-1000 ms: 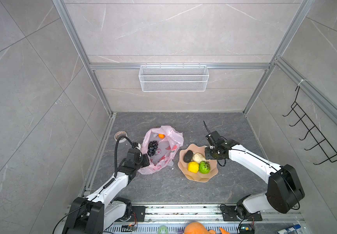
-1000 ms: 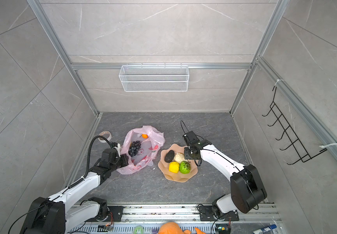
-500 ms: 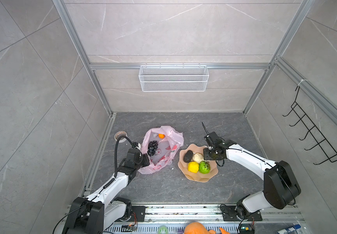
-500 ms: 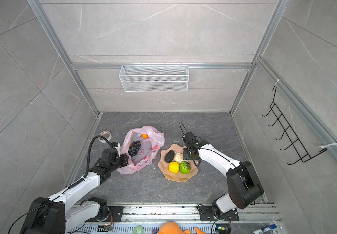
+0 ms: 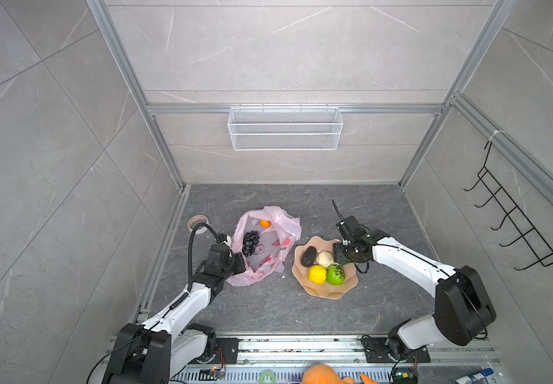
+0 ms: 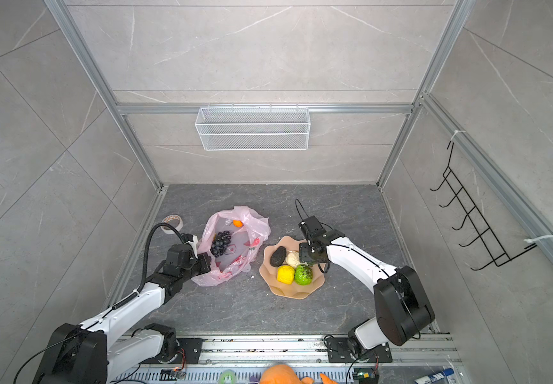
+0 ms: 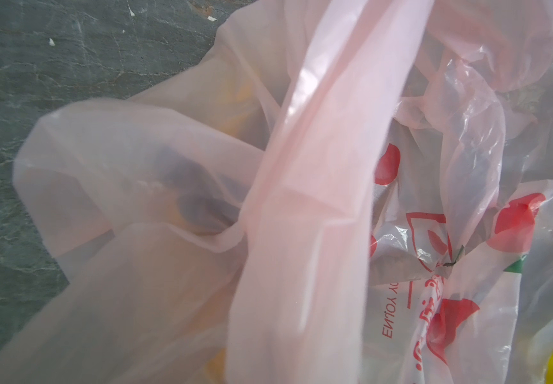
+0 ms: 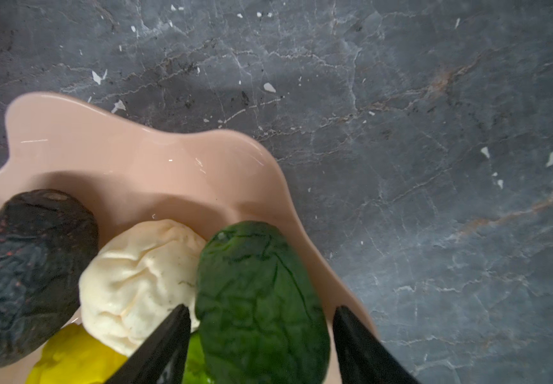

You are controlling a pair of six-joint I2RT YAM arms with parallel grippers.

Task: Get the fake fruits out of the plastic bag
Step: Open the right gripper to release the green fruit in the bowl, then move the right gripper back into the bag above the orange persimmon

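The pink plastic bag (image 5: pixel 270 252) lies open on the grey floor, with a black grape bunch (image 5: pixel 250 242) and an orange piece (image 5: pixel 264 223) inside. My left gripper (image 5: pixel 239 262) is shut on the bag's near edge; the bag's film (image 7: pixel 301 199) fills the left wrist view and hides the jaws. On the peach plate (image 5: pixel 330 292) sit a blackish avocado (image 5: pixel 309 256), a cream piece (image 5: pixel 325 258), a lemon (image 5: pixel 317 274) and a bumpy green fruit (image 5: pixel 335 274). My right gripper (image 8: pixel 261 309) is open low over the plate's rim (image 8: pixel 135 159), with a dark green avocado (image 8: pixel 261 282) lying between its fingers (image 8: pixel 168 339).
A tape roll (image 5: pixel 198 221) lies by the left wall. A white wire basket (image 5: pixel 285 128) hangs on the back wall and a black hook rack (image 5: pixel 514 226) on the right wall. An orange plush toy (image 5: pixel 321 375) sits at the front rail.
My right gripper's jaws have spread apart around the dark green avocado over the plate, and that arm has edged slightly left. The left arm and bag have not moved.
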